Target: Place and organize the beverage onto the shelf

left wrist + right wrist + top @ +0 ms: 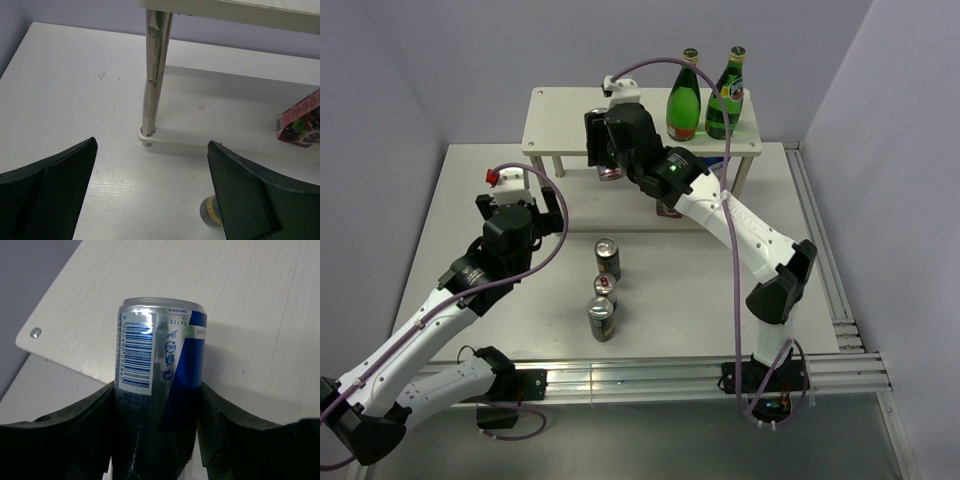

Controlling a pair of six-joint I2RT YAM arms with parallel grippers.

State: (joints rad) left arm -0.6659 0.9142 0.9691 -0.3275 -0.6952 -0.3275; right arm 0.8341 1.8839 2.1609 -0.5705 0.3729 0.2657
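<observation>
At the upper centre of the top view, the right pincer is pinching a blue and silver can by the front edge of the shelf, left of two green bottles. The left pincer is hanging spread wide over the table at centre left. Three cans are standing in a row at centre.

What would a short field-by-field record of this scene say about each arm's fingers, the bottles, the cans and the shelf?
left fingers: open, empty, facing a leg of the shelf
right fingers: shut on a blue and silver can by the shelf's top board
bottles: two, green, upright on the top board's right end
loose cans: three, upright in a row on the table
</observation>
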